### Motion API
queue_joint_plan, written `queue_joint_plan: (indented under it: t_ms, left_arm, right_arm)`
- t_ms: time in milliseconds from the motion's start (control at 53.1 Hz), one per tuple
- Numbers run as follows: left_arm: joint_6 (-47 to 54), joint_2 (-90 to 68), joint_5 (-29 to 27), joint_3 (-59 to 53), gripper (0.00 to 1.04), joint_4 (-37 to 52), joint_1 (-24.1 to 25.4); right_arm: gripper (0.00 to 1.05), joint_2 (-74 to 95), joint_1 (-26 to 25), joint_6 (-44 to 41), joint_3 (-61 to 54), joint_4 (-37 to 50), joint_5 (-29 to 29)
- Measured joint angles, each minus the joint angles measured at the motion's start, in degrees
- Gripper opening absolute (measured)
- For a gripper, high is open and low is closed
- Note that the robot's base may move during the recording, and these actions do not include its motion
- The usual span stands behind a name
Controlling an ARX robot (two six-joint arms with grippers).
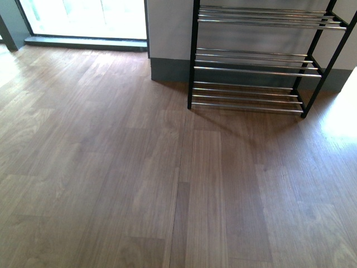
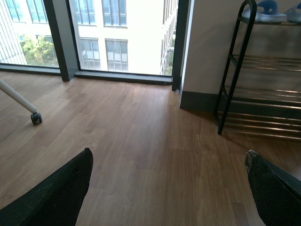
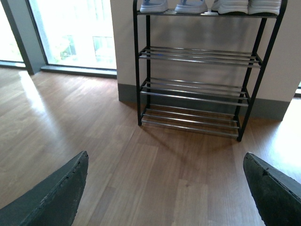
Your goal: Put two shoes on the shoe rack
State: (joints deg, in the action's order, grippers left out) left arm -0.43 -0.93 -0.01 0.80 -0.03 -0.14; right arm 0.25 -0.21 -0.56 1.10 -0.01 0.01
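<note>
Both pairs, pale slides (image 3: pixel 171 5) and sneakers (image 3: pixel 245 5), sat on the shoe rack (image 3: pixel 195 89) top tier, upper frame. Left end effector (image 2: pixel 167 188) and right end effector (image 3: pixel 164 188) gaped wide, empty; best simply kept clear of the rack.

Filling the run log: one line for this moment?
shoes: top tier of rack | lower tiers: bare | left pincer: open | right pincer: open

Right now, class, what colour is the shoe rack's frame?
Black, with shiny chrome bars; the shoe rack shows best in the right wrist view.
</note>
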Motion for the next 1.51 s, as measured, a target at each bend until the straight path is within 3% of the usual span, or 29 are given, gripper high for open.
queue_joint_plan:
  t_ms: [1506]
  left_arm:
    - [0.0, 0.0, 0.04, 0.0, 0.95, 0.0, 0.04]
  right_arm:
    - [0.96, 0.0, 0.11, 0.0, 0.0, 0.0, 0.02]
